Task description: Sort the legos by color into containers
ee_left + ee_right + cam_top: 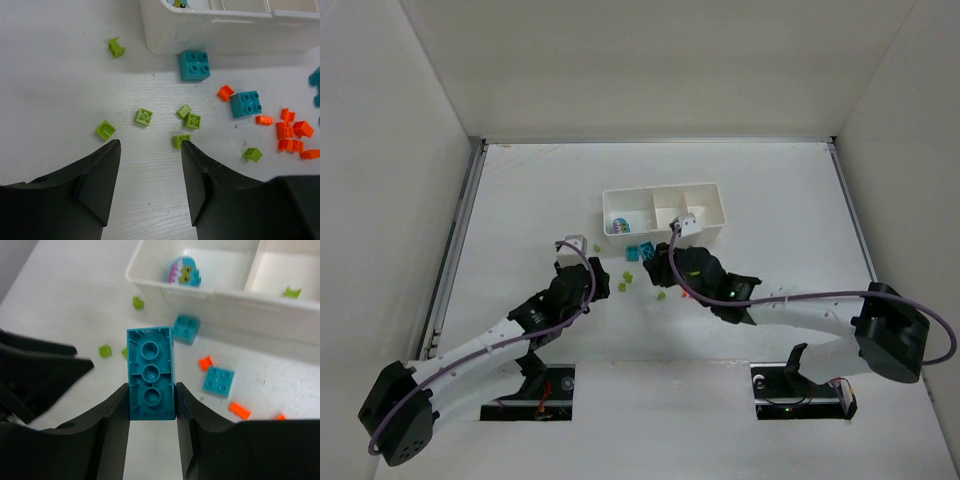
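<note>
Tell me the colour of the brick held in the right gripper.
Teal-blue brick, its hollow underside facing the camera. The right wrist view shows it best.

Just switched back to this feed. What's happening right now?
The right gripper holds a teal brick between its jaws, near the white tray. The left gripper hovers with jaws open over loose green bricks on the table. Other teal bricks and orange bricks lie loose near the tray; one printed blue piece sits in its left compartment, one green piece in the next.
</note>
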Robot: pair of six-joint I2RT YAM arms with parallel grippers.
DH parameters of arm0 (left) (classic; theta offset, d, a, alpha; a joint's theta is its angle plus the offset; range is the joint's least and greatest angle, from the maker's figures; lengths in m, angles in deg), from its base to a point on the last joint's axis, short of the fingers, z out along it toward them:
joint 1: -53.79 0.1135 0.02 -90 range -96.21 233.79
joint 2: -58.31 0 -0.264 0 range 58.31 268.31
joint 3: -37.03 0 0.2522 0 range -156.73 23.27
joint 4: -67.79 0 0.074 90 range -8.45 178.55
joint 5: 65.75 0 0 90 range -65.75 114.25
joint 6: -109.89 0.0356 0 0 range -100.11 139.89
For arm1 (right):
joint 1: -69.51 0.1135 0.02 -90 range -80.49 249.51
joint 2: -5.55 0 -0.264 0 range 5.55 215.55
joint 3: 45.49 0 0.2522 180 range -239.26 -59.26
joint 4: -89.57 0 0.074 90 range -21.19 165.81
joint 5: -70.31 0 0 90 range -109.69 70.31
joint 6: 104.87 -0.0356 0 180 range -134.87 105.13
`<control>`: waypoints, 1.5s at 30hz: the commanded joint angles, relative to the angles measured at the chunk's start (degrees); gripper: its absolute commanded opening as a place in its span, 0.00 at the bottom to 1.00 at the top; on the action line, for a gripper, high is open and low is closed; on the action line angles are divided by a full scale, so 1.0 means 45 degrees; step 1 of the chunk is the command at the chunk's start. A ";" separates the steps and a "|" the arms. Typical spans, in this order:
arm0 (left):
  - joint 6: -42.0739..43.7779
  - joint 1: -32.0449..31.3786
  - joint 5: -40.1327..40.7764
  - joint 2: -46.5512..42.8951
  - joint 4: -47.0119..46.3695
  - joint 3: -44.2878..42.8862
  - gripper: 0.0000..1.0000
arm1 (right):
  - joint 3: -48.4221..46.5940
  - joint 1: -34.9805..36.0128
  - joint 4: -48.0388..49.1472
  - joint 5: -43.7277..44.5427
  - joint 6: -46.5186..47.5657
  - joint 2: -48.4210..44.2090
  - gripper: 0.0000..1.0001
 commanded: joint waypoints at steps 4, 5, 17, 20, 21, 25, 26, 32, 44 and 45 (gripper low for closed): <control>-0.0209 -0.1102 0.0556 0.0929 -0.1250 -0.0039 0.50 | -0.3004 -0.1464 -0.0063 -0.1106 0.1276 0.1832 0.28; -0.0267 -0.1278 0.0654 0.1066 -0.1368 -0.0058 0.50 | -0.3589 -0.1678 -0.0083 -0.1281 0.1355 0.2417 0.28; -0.0287 -0.2061 0.1006 0.3311 -0.3087 -0.0137 0.47 | -0.6388 -0.2618 0.0072 -0.1420 0.1160 0.5665 0.48; -0.0249 -0.2158 0.1006 0.3780 -0.3321 -0.0215 0.46 | -0.6174 -0.2618 0.0171 -0.1400 0.1083 0.5393 0.62; -0.0249 -0.2178 0.1006 0.3956 -0.3457 -0.0215 0.46 | -0.6038 -0.2618 0.0190 -0.1381 0.1082 0.5198 0.64; -0.0171 -0.2314 0.0948 0.4775 -0.3791 -0.0506 0.45 | -0.4967 -0.2618 0.0443 -0.1069 0.1102 0.3931 0.66; -0.0112 -0.2334 0.0948 0.4932 -0.3810 -0.0566 0.45 | -0.4711 -0.2618 0.0541 -0.1030 0.1102 0.3694 0.65; 0.0141 -0.2334 0.1084 0.6085 -0.4084 -0.0956 0.41 | -0.2291 -0.2599 0.1108 -0.0659 0.0985 0.1684 0.62; 0.0396 -0.2530 0.1356 0.6615 -0.4240 -0.1075 0.20 | 0.1031 -0.2267 0.1284 0.0005 0.0243 -0.1559 0.62; 0.0435 -0.2530 0.1532 0.6556 -0.4221 -0.1036 0.19 | 0.1208 -0.2266 0.1207 0.0025 0.0242 -0.1852 0.62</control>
